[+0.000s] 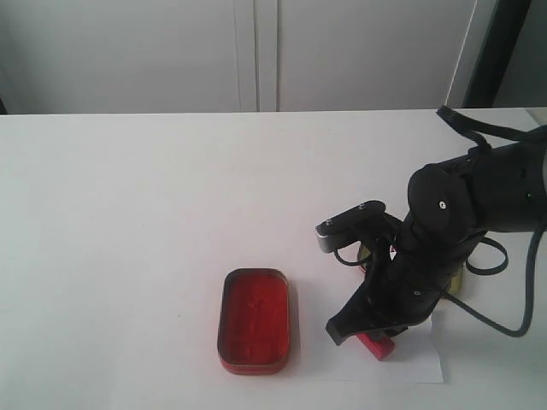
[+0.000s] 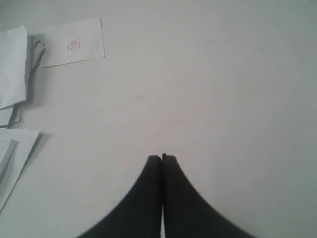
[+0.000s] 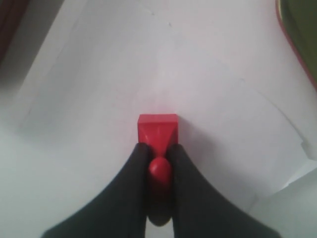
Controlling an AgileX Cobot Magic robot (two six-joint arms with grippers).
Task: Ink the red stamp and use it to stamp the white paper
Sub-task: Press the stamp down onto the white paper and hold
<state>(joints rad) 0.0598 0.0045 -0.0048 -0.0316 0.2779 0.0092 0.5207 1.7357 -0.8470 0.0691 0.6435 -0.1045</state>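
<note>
right fingers [image 3: 130, 191] clamping red stamp [image 3: 157, 128], seemingly touching white paper [image 3: 208, 84]

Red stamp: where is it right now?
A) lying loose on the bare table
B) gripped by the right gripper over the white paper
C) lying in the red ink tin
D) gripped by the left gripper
B: the right gripper clamps the red stamp by its handle, base down at the white paper.

Open red ink tin [image 1: 254, 321] on white table [image 1: 128, 213]; stamped paper slip [image 2: 73, 42] beside stacked sheets [image 2: 12, 64].
</note>
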